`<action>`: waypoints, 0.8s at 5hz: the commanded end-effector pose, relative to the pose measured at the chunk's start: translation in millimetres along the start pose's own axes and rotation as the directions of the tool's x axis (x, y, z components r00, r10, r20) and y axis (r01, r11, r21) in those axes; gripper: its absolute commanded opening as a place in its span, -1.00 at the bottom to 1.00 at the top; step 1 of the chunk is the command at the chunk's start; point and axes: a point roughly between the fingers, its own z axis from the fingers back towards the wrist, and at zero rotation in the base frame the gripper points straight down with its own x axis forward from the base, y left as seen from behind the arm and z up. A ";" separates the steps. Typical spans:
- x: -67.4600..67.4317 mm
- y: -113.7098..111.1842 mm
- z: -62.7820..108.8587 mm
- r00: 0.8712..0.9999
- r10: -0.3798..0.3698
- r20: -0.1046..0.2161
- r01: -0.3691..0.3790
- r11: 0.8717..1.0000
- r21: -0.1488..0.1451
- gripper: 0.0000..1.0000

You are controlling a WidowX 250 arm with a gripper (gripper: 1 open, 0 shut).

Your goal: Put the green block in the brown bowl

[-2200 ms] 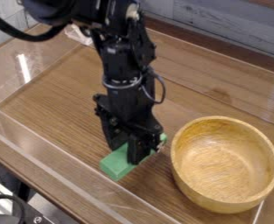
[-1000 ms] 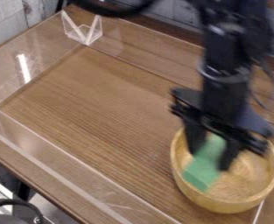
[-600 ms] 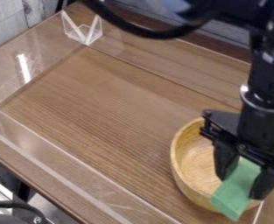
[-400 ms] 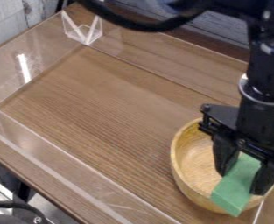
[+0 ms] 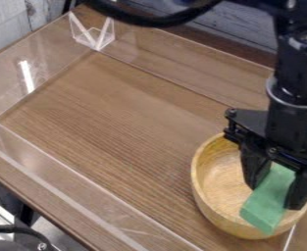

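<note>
The green block, a flat bright green bar, hangs tilted between the black fingers of my gripper, which is shut on its upper end. It hangs over the right part of the brown bowl, a round light wooden bowl at the lower right of the table. The block's lower end is down at about the level of the bowl's near rim. Whether it touches the bowl cannot be told. The arm hides the bowl's far right side.
The bowl stands on a wood-grain tabletop enclosed by low clear plastic walls. A small clear folded stand sits at the back left. The table's front edge runs along the lower left.
The gripper lifted the green block from the table left of the bowl and carried it right, over the bowl. In the last half second it has hardly moved.
</note>
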 end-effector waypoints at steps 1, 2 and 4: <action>6.7 0.3 13.3 0.998 0.014 0.062 -0.013 1.000 -0.024 -1.00; 7.3 1.2 15.2 0.997 0.030 0.070 -0.028 0.999 -0.028 -1.00; 8.3 1.5 14.9 0.995 0.055 0.084 -0.052 0.998 -0.036 -1.00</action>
